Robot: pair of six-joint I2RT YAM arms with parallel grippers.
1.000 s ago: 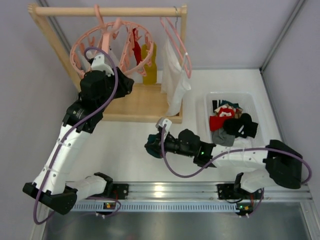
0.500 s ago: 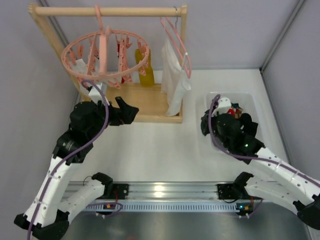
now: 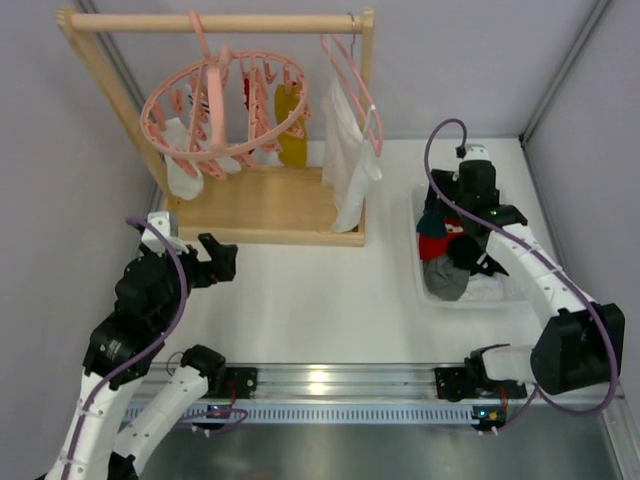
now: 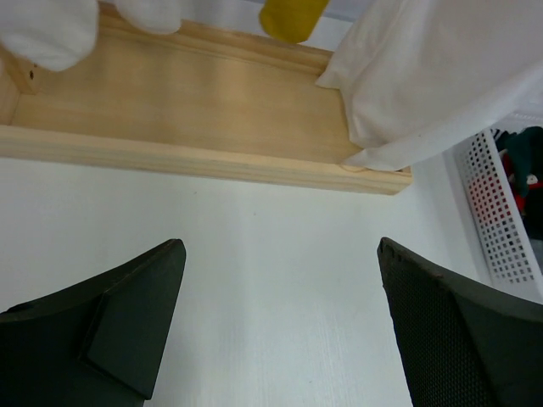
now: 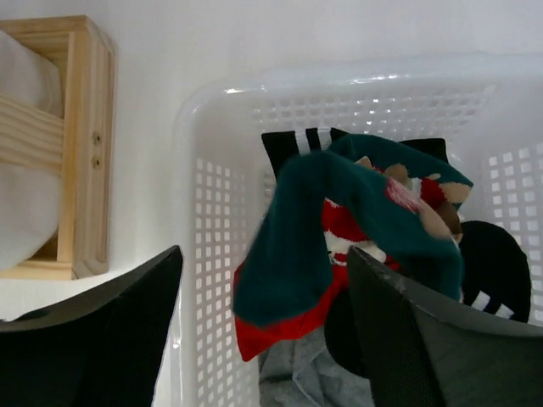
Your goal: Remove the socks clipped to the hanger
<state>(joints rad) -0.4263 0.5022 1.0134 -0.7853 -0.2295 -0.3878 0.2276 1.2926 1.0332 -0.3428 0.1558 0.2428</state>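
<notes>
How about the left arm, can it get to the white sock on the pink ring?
Probably yes. The left gripper is open and empty, and the white sock hangs on the near left edge of the hanger with nothing between them.

The rack is matt wood, the hanger glossy plastic, the socks soft cloth.

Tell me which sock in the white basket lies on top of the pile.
The dark teal sock. It drapes across the black striped sock and the red sock, which are partly covered in the basket.
</notes>
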